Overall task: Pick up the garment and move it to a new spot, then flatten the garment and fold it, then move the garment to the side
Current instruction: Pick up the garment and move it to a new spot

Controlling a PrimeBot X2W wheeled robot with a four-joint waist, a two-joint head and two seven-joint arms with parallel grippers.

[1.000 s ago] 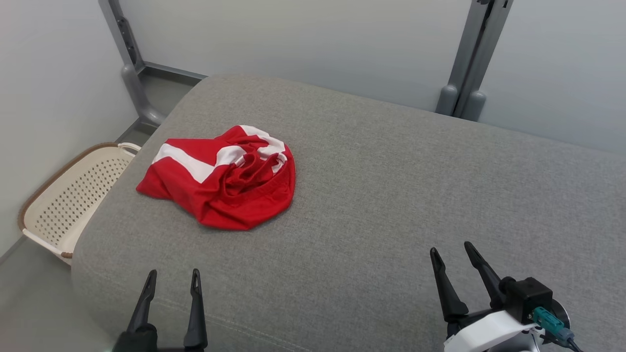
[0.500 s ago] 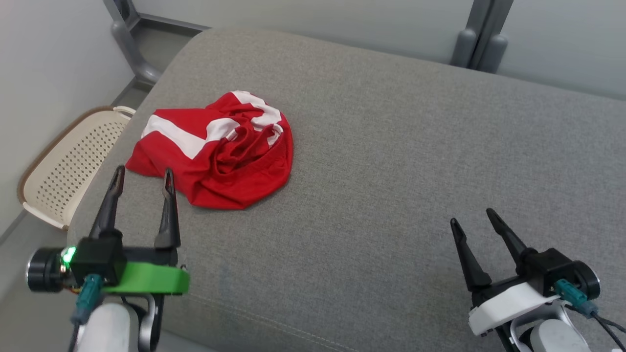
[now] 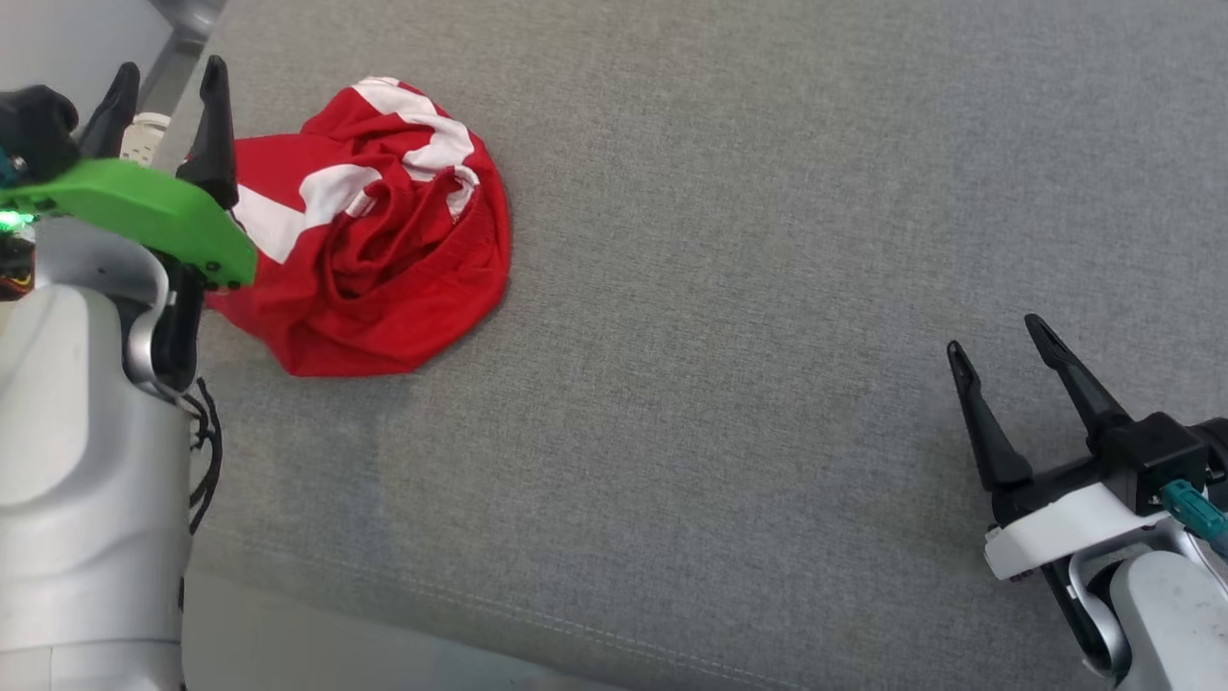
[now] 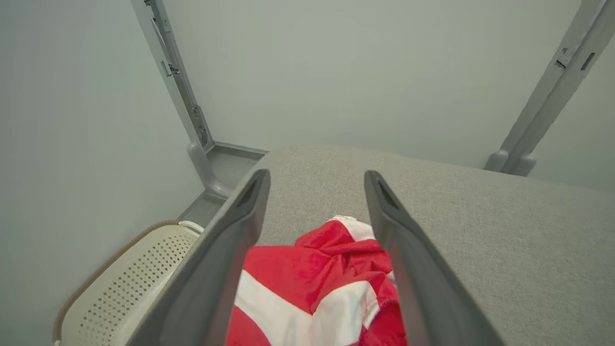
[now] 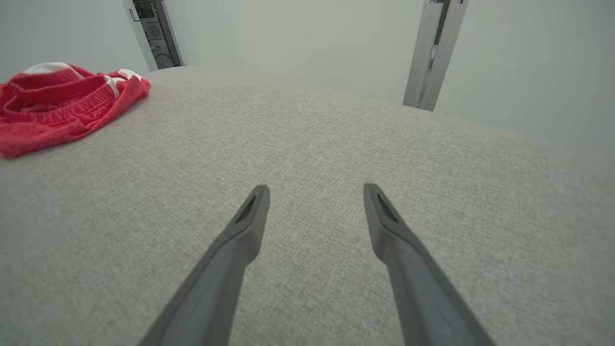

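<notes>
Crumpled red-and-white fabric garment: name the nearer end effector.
Left. The left end effector is at the red-and-white garment's left edge; the right end effector stands far to its right.

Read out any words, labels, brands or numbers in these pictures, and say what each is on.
None to read. The red and white garment has plain stripes, no lettering; the grey cushion, the cream basket, the left gripper and the right gripper carry no legible marks.

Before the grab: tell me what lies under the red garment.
The red and white garment lies crumpled directly on the grey cushion, whose fabric shows around its near and right edges. The patch beneath is covered by the folds, so nothing else there can be confirmed.
</notes>
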